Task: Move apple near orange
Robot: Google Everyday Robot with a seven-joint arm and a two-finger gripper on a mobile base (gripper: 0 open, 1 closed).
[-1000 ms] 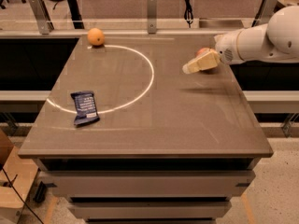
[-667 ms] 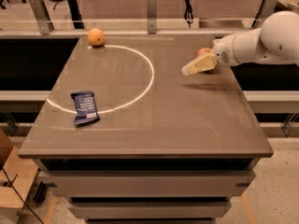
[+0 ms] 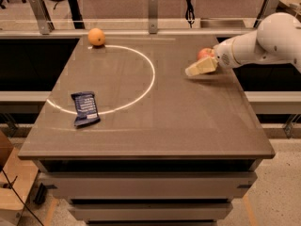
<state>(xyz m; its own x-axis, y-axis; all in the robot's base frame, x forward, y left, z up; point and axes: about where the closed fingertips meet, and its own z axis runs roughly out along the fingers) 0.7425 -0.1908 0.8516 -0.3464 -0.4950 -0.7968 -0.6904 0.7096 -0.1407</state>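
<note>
Currently, where does the gripper stand? (operator)

The gripper (image 3: 202, 66) is low over the right part of the table (image 3: 188, 126), on the end of the arm that reaches in from the right edge. It points left, toward the middle of the tabletop. (technician)

And the apple? (operator)

The apple (image 3: 205, 53) lies just behind the gripper, on the far side of it. Only the upper part shows; the rest is hidden. The apple is round, so no long axis governs the approach. (technician)

State of the grasp? (operator)

Cannot tell. The view does not show whether the gripper is released, clenched, or closed around the apple. Contact between the two cannot be confirmed either. (technician)

Which relation governs the coming move? (operator)

The bearing from apple to orange. The orange (image 3: 96, 36) sits at the far left of the table, just beyond the white arc (image 3: 150, 74), well apart from the apple. Judged from this, the carry runs leftward along the far edge. The blue packet (image 3: 85, 108) lies near the front left, clear of that line. With a single arm there is no choice of side. (technician)

Progress? (operator)

Early, by my reading: the apple is not yet near the orange. (technician)
</note>
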